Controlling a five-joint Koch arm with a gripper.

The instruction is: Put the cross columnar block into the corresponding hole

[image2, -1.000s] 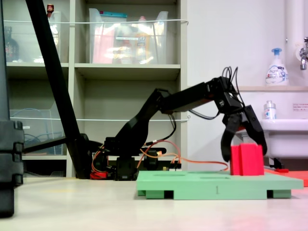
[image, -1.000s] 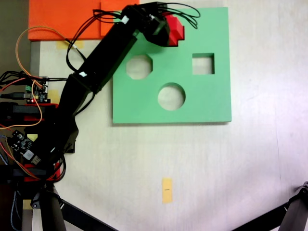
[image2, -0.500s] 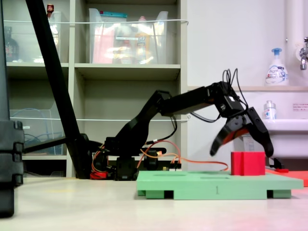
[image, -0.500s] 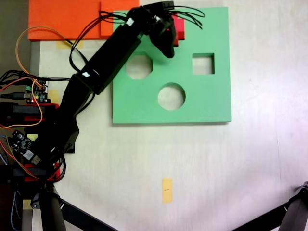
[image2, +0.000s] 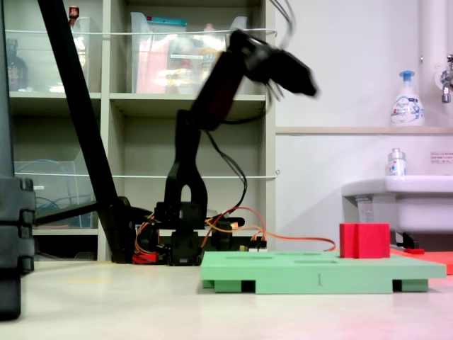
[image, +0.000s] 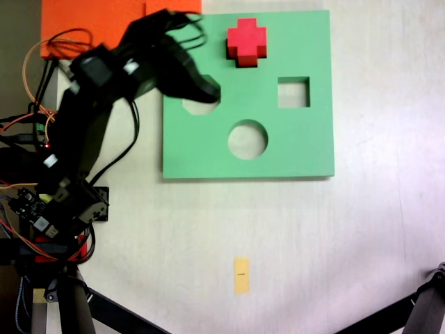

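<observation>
From left to right in the top-down fixed view, we see the black hobby arm (image: 90,132) folded over its base among orange and black wiring at the table's left edge, its gripper (image: 198,87) a blurred dark shape over the left margin of the flat square green foam board (image: 292,156), partly covering the octagonal cutout (image: 201,106). We cannot tell whether the claw is apart or together; motion blur hides it in both fixed views, though nothing appears held in it. In the low side fixed view the gripper (image2: 297,74) is raised high, well above the board (image2: 318,273) and well apart from the block. Further right, the small bright red plus-shaped foam block (image: 247,42) sits near the board's top edge, where it covers the plus-shaped cutout; from the side the red block (image2: 364,241) stands upright with most of its body proud of the green surface, so we judge it seated in the mouth of the hole but perhaps not pressed home. Below the block in the top-down view lies the round cutout (image: 247,139), and to the right the square cutout (image: 293,92), both open. We judge the block to be light, soft and slightly springy, with a matte surface that grips rather than slips and little risk of damage; a squeeze would dent it. Were it to be taken again, we think the best hold is across two opposite arms of the cross, high on the exposed body, with gentle pressure. An orange foam sheet (image: 90,28) lies beyond the board's upper left corner.
</observation>
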